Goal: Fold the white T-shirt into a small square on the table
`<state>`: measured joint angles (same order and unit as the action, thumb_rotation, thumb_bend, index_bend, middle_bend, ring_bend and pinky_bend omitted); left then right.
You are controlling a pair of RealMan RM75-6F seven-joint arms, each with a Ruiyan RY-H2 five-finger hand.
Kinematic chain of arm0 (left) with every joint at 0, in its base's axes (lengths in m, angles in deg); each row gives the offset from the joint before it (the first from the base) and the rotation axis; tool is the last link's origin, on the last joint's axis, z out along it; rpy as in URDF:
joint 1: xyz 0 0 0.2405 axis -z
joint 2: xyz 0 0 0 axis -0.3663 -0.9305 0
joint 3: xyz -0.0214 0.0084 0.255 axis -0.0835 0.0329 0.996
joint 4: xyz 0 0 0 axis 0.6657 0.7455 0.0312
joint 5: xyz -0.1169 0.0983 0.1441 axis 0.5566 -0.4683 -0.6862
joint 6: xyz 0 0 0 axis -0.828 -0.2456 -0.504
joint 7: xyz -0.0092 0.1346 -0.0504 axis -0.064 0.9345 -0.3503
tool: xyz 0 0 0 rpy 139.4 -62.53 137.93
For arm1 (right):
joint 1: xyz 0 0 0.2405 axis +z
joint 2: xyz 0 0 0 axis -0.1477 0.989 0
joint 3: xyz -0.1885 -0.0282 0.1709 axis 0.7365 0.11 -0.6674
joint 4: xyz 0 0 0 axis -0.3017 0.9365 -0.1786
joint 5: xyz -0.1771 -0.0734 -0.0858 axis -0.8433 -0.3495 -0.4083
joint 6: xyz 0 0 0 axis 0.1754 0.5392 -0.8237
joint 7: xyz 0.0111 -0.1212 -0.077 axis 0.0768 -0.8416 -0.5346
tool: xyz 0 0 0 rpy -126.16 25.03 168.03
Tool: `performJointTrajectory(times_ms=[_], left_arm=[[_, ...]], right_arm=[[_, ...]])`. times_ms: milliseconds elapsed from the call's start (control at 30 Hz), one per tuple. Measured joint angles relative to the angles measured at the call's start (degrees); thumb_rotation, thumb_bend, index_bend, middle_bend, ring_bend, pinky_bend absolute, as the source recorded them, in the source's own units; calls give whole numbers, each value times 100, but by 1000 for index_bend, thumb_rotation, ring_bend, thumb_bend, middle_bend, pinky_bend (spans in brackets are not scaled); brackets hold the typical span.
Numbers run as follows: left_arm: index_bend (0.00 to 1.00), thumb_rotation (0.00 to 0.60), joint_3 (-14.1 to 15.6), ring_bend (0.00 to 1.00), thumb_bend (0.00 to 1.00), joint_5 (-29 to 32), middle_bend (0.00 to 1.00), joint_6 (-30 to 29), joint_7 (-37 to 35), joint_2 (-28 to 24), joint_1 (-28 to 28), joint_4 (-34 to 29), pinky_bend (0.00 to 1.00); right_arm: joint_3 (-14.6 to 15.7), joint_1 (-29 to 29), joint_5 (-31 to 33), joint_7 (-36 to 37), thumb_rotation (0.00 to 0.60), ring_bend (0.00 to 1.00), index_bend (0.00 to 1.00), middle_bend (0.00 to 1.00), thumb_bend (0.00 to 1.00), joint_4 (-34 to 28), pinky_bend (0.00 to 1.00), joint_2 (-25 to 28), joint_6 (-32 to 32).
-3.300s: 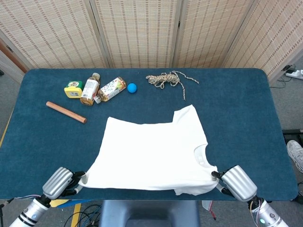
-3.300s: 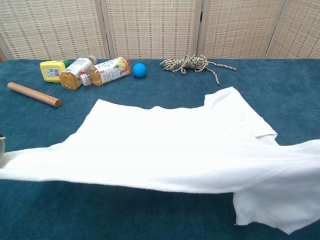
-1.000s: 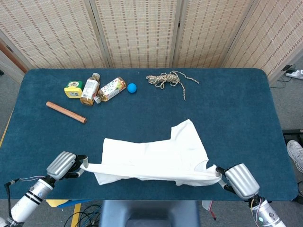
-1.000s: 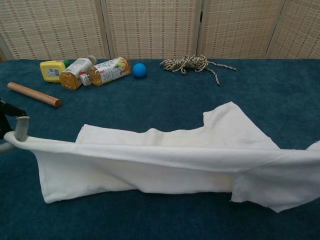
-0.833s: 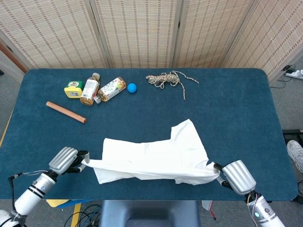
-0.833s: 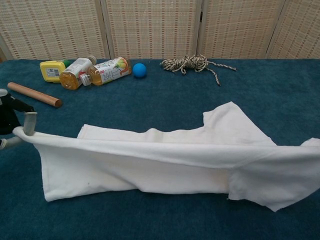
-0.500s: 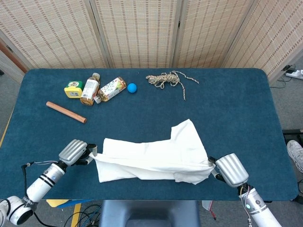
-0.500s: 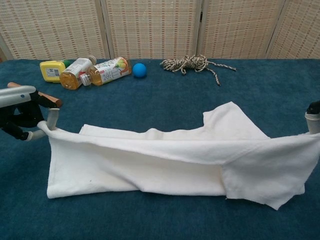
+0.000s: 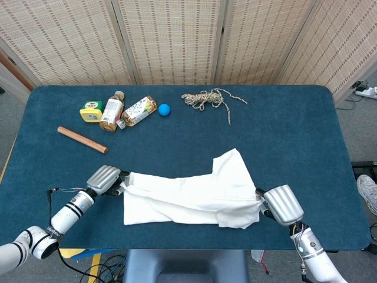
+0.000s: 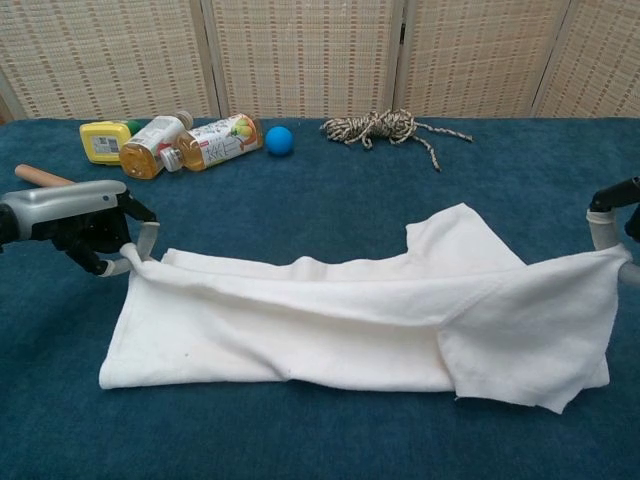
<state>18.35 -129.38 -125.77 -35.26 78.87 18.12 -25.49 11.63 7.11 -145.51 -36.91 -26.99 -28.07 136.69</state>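
The white T-shirt [image 9: 188, 193] [image 10: 330, 320] lies folded lengthwise near the table's front edge, one sleeve pointing toward the back. My left hand [image 9: 105, 179] [image 10: 85, 225] pinches the shirt's left corner just above the cloth. My right hand [image 9: 281, 204] [image 10: 612, 228] pinches the right corner, and a flap of fabric hangs down from it. Only the right hand's fingers show at the frame edge in the chest view.
At the back left lie a wooden rod [image 9: 82, 140], a yellow container [image 9: 91, 111], two bottles [image 9: 112, 111] [image 9: 138, 111] and a blue ball [image 9: 164, 109]. A coil of rope [image 9: 206, 98] sits at the back centre. The table is covered in blue cloth [image 9: 294, 135].
Both hands have carried the shirt's near edge up and toward the back, laying it over the far half. The left hand moved farther in and lower.
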Motion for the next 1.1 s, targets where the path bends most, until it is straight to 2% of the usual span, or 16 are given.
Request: performJointTrajectory(times_ms=[600,867,967,1100], left_arm=[[644,600,-152,952,496,566,1000,547,6,465,281,702,1000],[630,600,-175,951,494,672,1000,650,64,548,340,821,1000],[588,600,-188,949,490,714,1000,672,112,585,357,852,1000],[478,600,-206,944,489,778,1000,685,207,592,361,839,1000]], right_arm=[[-314,505,416,16,600,990,794,932,539,556,1000,-430,-416],[-333,658,530,50,600,990,794,932,540,788,1000,-558,-562],[-325,697,567,68,600,990,794,932,541,857,1000,-583,-597],[-330,734,624,102,600,990,794,932,541,922,1000,-602,-605]])
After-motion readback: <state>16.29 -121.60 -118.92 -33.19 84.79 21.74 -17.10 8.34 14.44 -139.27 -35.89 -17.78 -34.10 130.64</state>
